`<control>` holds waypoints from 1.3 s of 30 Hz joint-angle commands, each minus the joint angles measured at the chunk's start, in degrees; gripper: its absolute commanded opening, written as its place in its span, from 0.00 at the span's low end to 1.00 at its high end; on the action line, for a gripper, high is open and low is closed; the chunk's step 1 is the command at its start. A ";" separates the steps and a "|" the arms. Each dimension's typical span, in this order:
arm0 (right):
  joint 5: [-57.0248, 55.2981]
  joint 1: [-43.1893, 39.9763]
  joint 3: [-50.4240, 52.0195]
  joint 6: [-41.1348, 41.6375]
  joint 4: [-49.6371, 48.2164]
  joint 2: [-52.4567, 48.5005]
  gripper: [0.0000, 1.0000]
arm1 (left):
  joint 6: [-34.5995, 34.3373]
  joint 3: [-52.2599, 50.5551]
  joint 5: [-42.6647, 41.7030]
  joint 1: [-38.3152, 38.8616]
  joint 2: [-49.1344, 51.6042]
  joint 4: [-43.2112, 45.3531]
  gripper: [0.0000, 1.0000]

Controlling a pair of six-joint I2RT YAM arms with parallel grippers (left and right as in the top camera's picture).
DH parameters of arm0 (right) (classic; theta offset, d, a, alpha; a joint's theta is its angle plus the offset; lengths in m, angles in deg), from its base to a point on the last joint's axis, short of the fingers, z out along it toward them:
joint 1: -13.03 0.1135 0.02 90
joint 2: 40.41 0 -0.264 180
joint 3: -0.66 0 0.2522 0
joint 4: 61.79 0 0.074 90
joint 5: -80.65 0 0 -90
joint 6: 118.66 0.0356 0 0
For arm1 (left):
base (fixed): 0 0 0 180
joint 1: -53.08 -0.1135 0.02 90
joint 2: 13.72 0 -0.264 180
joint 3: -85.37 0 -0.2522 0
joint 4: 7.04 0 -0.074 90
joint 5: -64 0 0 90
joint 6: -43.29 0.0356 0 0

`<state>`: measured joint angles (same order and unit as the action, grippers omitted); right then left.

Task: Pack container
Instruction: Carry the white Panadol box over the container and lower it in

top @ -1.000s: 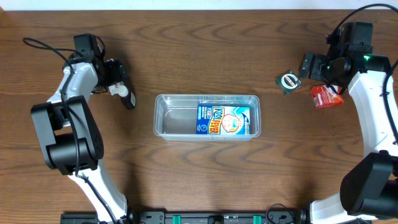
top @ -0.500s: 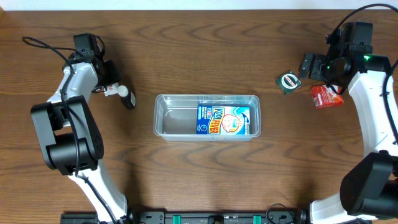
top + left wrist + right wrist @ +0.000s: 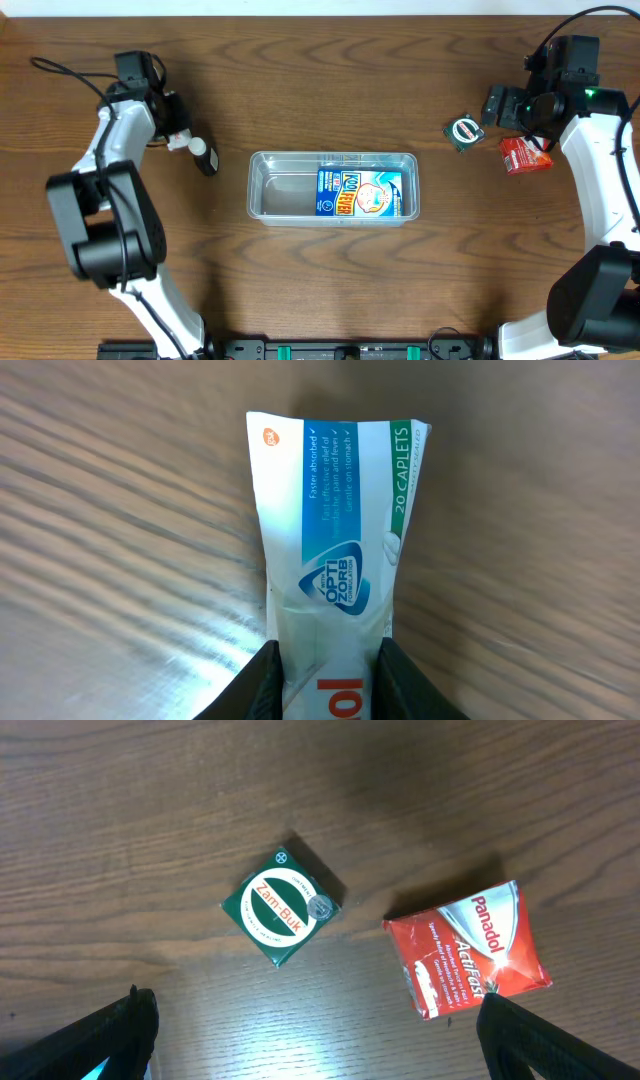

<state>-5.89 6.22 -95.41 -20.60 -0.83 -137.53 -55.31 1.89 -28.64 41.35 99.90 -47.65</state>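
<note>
Container (image 3: 272,190): middle of the table (image 3: 320,290), long side running left-right, upright. One blue packet (image 3: 358,193) lies flat inside, in the right half; the left half is bare.

Left gripper (image 3: 330,672): off the container's left end, up and to the left, not touching it. Fingers clamped on a white-and-teal caplet pack (image 3: 335,530), which sticks out past the fingertips.

Right gripper (image 3: 315,1005): far right of the table, well apart from the container. Fingers spread wide, nothing between them. Below it on the wood are a green square box (image 3: 283,908) and a red packet (image 3: 468,950), near each other but not touching.
</note>
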 commanded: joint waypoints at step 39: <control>-0.68 0.46 0.02 -0.42 -0.09 -0.39 0.99 | 54.93 -3.10 -20.72 43.95 -18.95 -20.22 0.45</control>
<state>-6.22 6.22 -95.41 -20.60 -0.83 -137.53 -3.70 -0.93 -48.59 85.13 79.71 -67.71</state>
